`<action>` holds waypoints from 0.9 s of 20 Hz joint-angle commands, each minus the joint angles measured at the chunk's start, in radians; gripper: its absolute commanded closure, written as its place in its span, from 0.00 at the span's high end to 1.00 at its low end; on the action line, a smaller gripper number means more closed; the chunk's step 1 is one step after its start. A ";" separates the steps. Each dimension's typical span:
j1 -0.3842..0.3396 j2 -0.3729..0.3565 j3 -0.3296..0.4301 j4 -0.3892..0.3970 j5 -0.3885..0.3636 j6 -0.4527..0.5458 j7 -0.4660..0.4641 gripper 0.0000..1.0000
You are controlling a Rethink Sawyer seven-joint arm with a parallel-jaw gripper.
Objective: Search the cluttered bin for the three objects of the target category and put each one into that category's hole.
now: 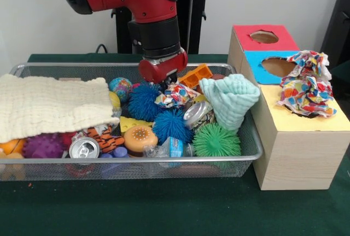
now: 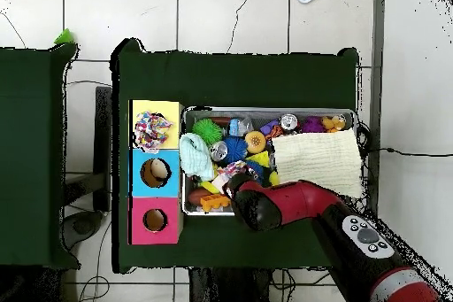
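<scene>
One colourful crumpled cloth is sitting at the yellow hole; more searching seems to be waiting.

Whether the gripper (image 1: 162,77) is clasping anything I cannot tell, since its tip is sinking among clutter in the wire bin (image 1: 249,137). A second patterned cloth scrap (image 1: 176,94) is lying just at its 4 o'clock, touching the blue spiky ball (image 1: 143,102). At 3 o'clock, well apart, the delivered cloth (image 1: 307,83) is draping over the yellow section of the sorting box (image 1: 298,154). By my judgement two remain.
</scene>
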 commanded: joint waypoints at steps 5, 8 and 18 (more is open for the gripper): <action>0.016 0.024 0.093 0.099 0.033 0.192 0.008 0.00; 0.009 0.022 0.102 0.104 0.039 0.201 0.001 0.00; -0.013 -0.010 0.149 0.141 0.091 0.247 0.008 0.00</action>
